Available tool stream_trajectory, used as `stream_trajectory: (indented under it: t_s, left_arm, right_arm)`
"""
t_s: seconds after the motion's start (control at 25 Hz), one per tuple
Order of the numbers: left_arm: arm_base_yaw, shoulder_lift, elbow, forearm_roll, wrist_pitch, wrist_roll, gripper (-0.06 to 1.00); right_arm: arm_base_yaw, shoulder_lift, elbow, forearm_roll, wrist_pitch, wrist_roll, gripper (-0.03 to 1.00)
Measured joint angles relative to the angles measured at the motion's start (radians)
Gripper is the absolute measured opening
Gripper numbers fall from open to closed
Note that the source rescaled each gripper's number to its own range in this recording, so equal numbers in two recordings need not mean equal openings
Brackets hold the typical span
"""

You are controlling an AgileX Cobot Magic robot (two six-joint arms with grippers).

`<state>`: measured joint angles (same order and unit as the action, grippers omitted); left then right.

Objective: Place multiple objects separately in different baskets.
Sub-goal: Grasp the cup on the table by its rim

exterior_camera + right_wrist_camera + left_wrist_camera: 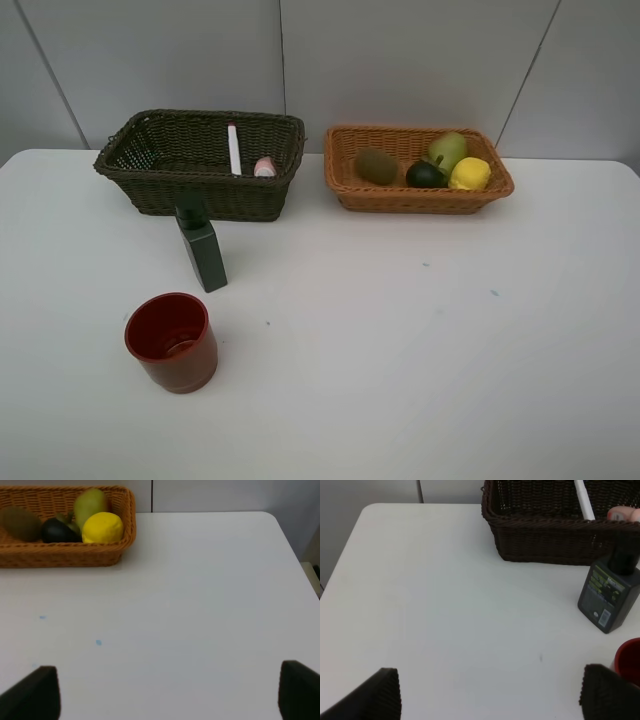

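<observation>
The dark basket (200, 195) at the back left holds the white marker (234, 148) and the pink bottle (265, 167). The orange basket (420, 198) at the back right holds the kiwi (376, 166), mangosteen (426, 174), pear (447, 150) and lemon (470, 174). The dark green bottle (203, 250) stands upright in front of the dark basket. The red cup (172, 341) stands upright nearer the front. My left gripper (492, 700) is open and empty over bare table, left of the bottle (610, 592). My right gripper (165, 695) is open and empty, well short of the orange basket (65, 555).
The white table (420, 350) meets grey wall panels (400, 60) behind the baskets. Its left edge (340, 565) shows in the left wrist view and its right edge (295, 555) in the right wrist view. Neither arm shows in the exterior view.
</observation>
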<state>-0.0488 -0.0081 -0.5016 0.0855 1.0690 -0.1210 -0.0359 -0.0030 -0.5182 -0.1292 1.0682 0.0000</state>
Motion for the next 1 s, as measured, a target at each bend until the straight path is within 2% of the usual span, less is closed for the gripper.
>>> stream_trajectory:
  t_s: [0.16, 0.32, 0.76, 1.0]
  left_arm:
    - [0.000, 0.000, -0.004, 0.007, -0.005, 0.000, 0.93]
    - [0.000, 0.053, -0.065, -0.006, -0.011, 0.000, 0.93]
    - [0.000, 0.472, -0.291, -0.101, -0.019, 0.003, 0.93]
    - [0.000, 0.680, -0.320, -0.188, -0.021, 0.037, 0.93]
  right_arm:
    - [0.000, 0.000, 0.000, 0.000, 0.000, 0.000, 0.94]
    - [0.000, 0.000, 0.000, 0.000, 0.000, 0.000, 0.94]
    - [0.000, 0.000, 0.000, 0.000, 0.000, 0.000, 0.94]
    - [0.000, 0.000, 0.000, 0.000, -0.001, 0.000, 0.94]
